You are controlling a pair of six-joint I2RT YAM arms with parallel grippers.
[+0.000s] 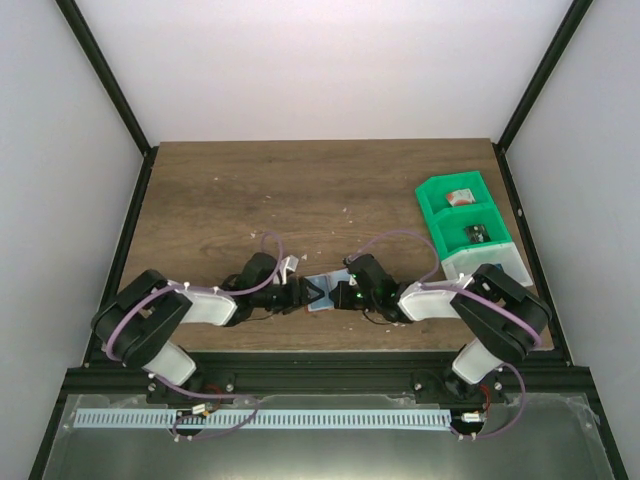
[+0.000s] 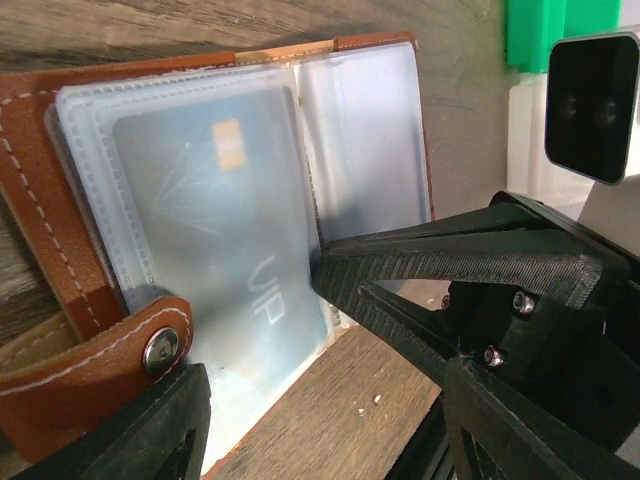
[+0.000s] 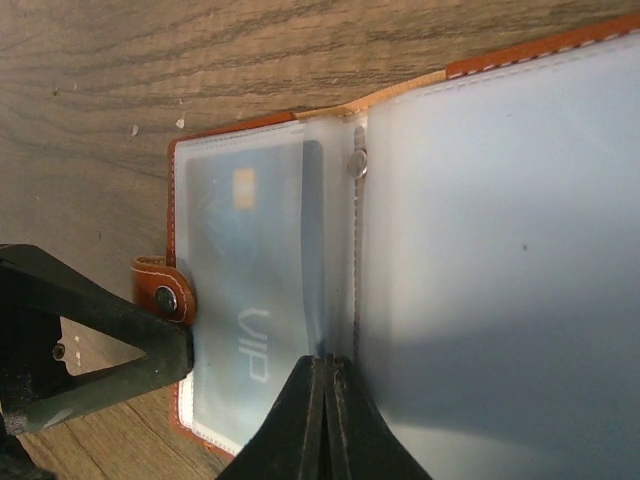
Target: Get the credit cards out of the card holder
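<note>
Right gripper (image 3: 326, 372) is pinching shut on the clear sleeve (image 3: 480, 280) edge of the card holder (image 3: 520, 55), bottom centre; left gripper (image 2: 325, 420) is hanging open by the snap strap (image 3: 162, 290). Blue credit card (image 3: 250, 270) is sitting sleeved, centre-left. Risk: if the pinch has only sleeve, a pull drags the holder.

My right gripper (image 3: 326, 362), fingers pressed together, sits at the edge of the open reddish-brown leather card holder (image 3: 480, 250), beside a sleeved pale-blue plastic credit card (image 3: 250, 280).
</note>
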